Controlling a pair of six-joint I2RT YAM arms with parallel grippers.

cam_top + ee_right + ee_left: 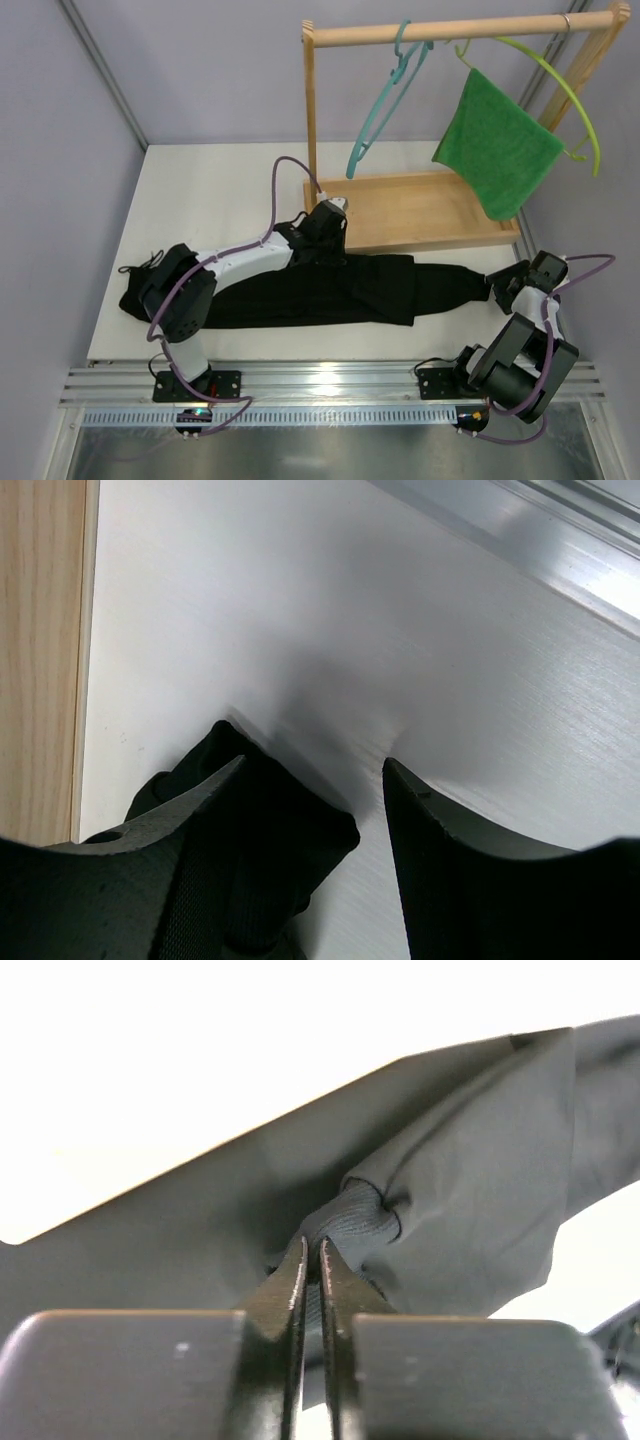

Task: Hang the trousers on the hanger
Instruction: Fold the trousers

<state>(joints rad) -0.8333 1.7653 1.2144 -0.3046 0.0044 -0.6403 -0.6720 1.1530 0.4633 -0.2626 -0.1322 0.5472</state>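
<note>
The black trousers (pixel 330 290) lie stretched across the table from left to right. My left gripper (pixel 325 248) is at their far edge near the middle. In the left wrist view it (pixel 312 1250) is shut on a raised fold of the trousers (pixel 460 1190). My right gripper (pixel 500 285) sits at their right end. It (pixel 312 772) stands open, with the end of the trousers (pixel 290 830) lying between its fingers, close to the left one. The teal hanger (pixel 385 100) hangs from the wooden rail (pixel 450 30), apart from both grippers.
A wooden rack with a tray base (pixel 420 210) stands behind the trousers; its edge (pixel 40 630) shows in the right wrist view. A yellow-green hanger (pixel 560 85) carrying a green cloth (pixel 495 145) hangs on the rail's right. Grey walls close both sides.
</note>
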